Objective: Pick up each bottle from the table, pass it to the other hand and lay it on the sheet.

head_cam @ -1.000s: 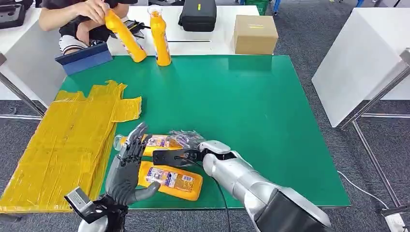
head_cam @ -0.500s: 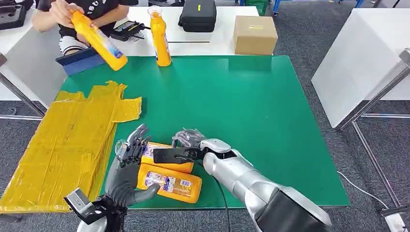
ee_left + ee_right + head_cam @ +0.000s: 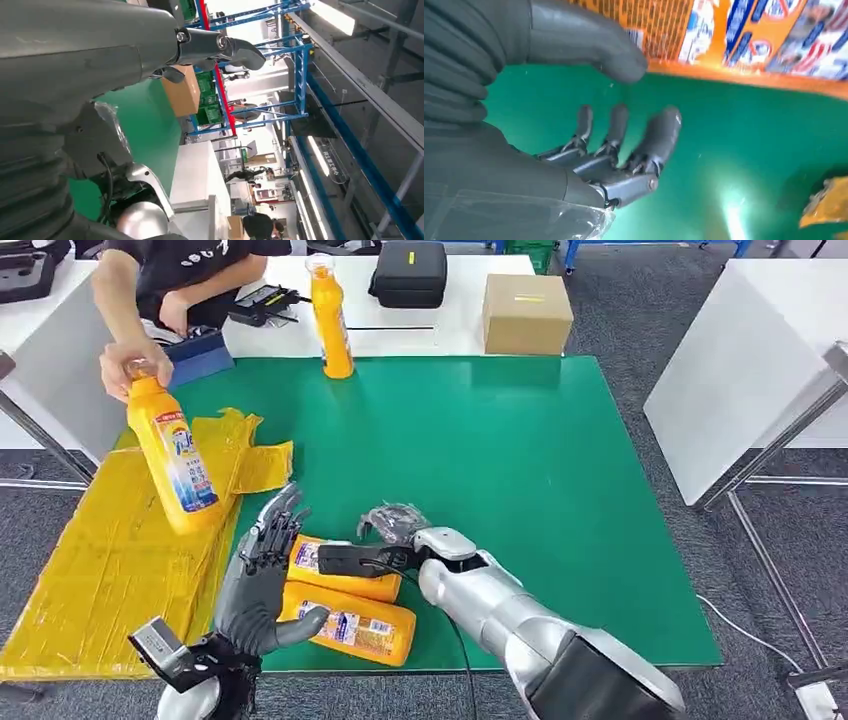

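Note:
Two orange bottles lie side by side near the green table's (image 3: 520,460) front edge: an upper one (image 3: 345,571) and a lower one (image 3: 358,621). My left hand (image 3: 260,580) stands beside their left ends, fingers spread upward, thumb well above the lower bottle. My right hand (image 3: 388,538) lies at the upper bottle's right end; in the right wrist view the right hand (image 3: 574,165) has its fingers apart over bare green and its thumb is near a bottle's label (image 3: 744,35). A person holds a third bottle (image 3: 175,462) by its cap, tilted over the yellow sheet (image 3: 100,550). A fourth bottle (image 3: 331,315) stands at the far edge.
The person leans in at the back left, arm over the sheet. On the white table behind are a cardboard box (image 3: 527,310) and a black case (image 3: 408,272). Another white table (image 3: 740,350) stands to the right.
The person carried the third bottle from the back of the table down over the yellow sheet. My hands and the two lying bottles shifted only slightly.

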Robot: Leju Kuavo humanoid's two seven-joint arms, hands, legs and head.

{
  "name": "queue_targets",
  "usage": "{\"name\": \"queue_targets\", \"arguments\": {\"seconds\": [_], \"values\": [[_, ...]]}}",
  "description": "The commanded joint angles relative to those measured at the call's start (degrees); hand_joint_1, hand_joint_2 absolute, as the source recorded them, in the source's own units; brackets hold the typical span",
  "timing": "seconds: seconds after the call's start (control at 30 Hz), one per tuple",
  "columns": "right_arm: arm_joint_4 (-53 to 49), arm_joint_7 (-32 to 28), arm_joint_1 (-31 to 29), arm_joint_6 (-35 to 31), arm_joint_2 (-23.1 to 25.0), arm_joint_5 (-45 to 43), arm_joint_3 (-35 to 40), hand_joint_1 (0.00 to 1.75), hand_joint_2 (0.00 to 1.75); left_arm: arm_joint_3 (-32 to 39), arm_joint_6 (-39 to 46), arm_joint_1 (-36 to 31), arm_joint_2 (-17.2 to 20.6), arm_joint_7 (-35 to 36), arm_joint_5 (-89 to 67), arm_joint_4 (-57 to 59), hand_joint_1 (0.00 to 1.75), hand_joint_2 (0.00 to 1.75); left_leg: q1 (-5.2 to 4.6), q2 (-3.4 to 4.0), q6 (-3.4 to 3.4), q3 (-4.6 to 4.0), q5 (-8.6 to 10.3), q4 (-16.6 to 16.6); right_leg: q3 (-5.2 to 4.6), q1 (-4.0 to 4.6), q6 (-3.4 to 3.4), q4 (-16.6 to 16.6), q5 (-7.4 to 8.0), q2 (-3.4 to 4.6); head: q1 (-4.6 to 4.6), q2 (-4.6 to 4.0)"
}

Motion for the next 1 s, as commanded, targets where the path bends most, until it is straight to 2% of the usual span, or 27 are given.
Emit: {"name": "queue_targets", "arguments": {"seconds": [0.03, 0.17, 0.3, 0.4, 0.67, 1.0], "values": [[2.0, 1.0, 3.1, -1.2, -1.7, 0.9, -1.1, 0.0, 1.75, 0.5, -0.2, -0.8, 0.7, 0.4, 0.0, 1.7, 0.0, 1.75, 0.06, -0.23, -0.15, 0.12, 0.04, -0.1, 0.23, 0.05, -0.03, -0.2, -0.01, -0.27, 0.0, 0.0], [0.5, 2.6, 2.3, -6.7, -0.3, 2.5, -1.6, 0.0, 1.75, 1.3, 0.0, 0.0, 0.0, 0.7, -0.7, 1.9, 0.0, 1.75, 0.04, -0.1, -0.13, 0.12, 0.0, -0.1, 0.21, 0.03, -0.03, -0.1, -0.02, -0.14, 0.0, 0.0], [-6.0, 5.0, 2.4, -14.2, 0.1, 4.9, 1.9, 0.0, 1.75, 0.9, 2.2, 0.1, 0.1, 0.4, -1.5, 1.7, 0.0, 1.75, 0.04, -0.04, -0.11, 0.05, -0.01, -0.1, 0.14, 0.02, -0.03, -0.1, -0.02, -0.07, 0.0, 0.0], [-9.7, 4.3, 2.4, -16.7, 0.1, 3.9, 2.6, 0.0, 1.75, 0.6, 2.9, 0.7, 0.1, 0.4, -1.8, 0.8, 0.0, 1.75, 0.06, 0.02, -0.18, -0.05, -0.05, 0.0, 0.06, 0.04, -0.06, 0.0, -0.03, -0.03, 0.0, 0.0], [-18.8, 2.2, 4.1, -15.1, 0.1, 0.6, 0.8, 0.0, 1.75, 0.4, 2.9, 3.6, -1.3, 0.4, -3.6, -1.7, 0.0, 1.75, 0.08, 0.01, -0.14, -0.29, -0.05, 0.0, 0.0, 0.01, -0.03, 0.0, -0.07, -0.04, 0.02, 0.0], [-20.0, 2.6, 4.2, -14.4, 0.1, -1.6, 0.4, 0.0, 1.75, 0.2, 2.5, 3.3, -1.5, 0.7, -4.0, -2.1, 0.0, 1.75, 0.09, -0.04, -0.15, -0.41, -0.01, 0.0, -0.18, 0.02, -0.06, 0.0, -0.04, -0.07, 0.02, 0.0]]}}
